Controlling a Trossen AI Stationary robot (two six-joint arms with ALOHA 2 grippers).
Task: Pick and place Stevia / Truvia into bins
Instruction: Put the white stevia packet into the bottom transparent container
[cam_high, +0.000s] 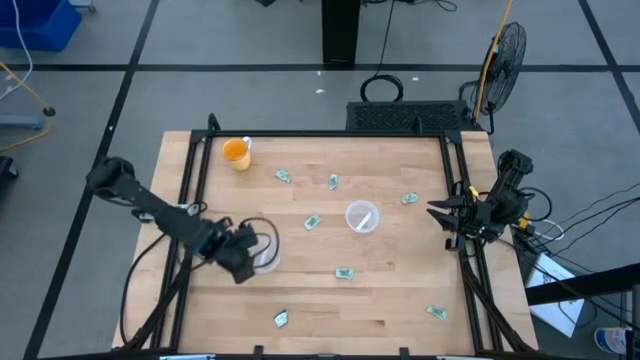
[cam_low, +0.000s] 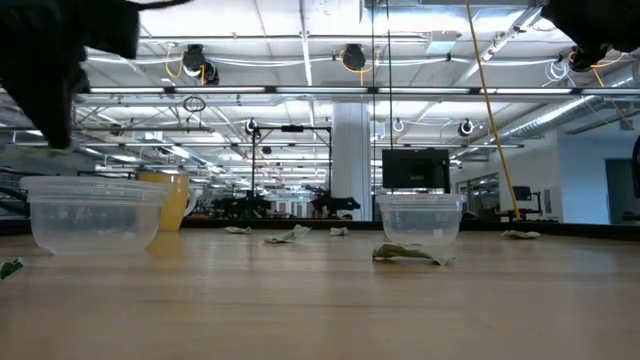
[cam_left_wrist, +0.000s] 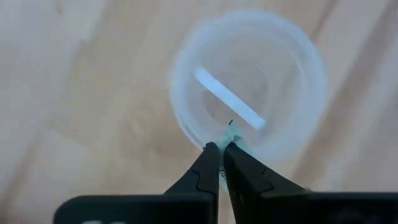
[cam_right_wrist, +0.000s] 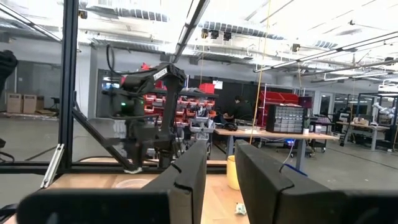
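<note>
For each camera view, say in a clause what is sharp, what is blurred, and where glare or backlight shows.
High view: even light, small sachets soft. Low view: bright ceiling lights backlight the near clear cup, and the left arm is a black silhouette. Left wrist view: the left claw is fairly sharp, while the cup beneath and the wood are blurred. Right wrist view: the right claw up close looks soft; the room is clearer.

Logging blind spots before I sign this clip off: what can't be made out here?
- Left gripper over the left cup: shut on something pale; the fingers hide most of it, so a sachet is only likely.
- High view: the left arm covers much of that cup.
- White strip in the left cup: too blurred to identify.
- Middle cup: contents too small in the high view.
- Right gripper: waits at the table's right edge.
</note>
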